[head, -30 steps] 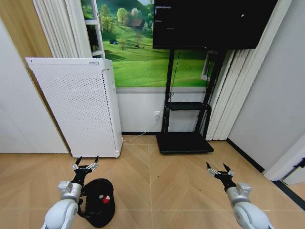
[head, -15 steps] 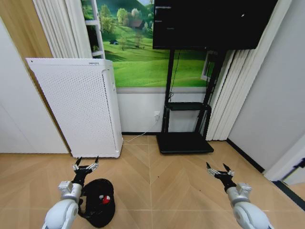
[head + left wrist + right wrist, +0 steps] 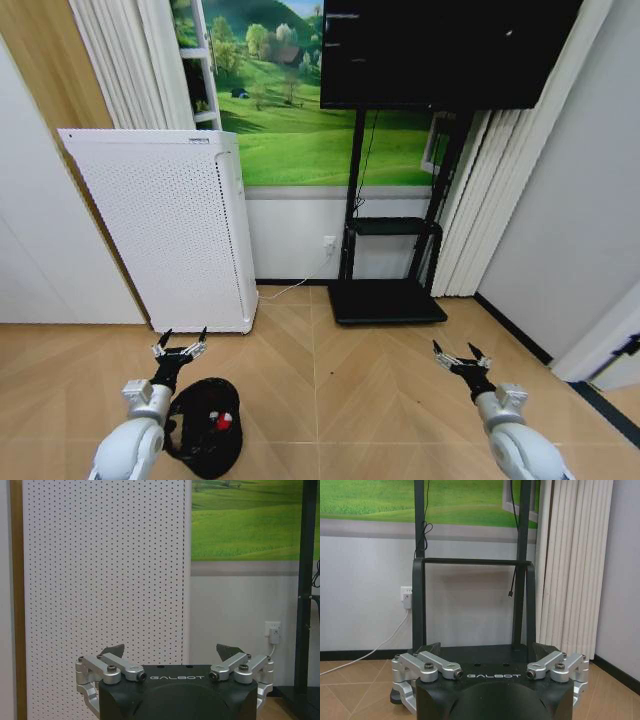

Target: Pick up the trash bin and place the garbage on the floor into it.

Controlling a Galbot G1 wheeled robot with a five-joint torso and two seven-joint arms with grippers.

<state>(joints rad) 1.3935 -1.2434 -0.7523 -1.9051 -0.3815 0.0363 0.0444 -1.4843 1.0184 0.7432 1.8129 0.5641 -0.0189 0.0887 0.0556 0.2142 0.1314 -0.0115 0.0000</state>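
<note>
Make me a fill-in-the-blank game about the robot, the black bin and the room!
1. The trash bin stands on the ____.
2. The left hand has its fingers ____.
3. Behind the bin stands a tall perforated appliance colored ____.
4. The bin sits closest to the robot's ____ hand, not the right hand.

Missing words: floor; open; white; left
</note>
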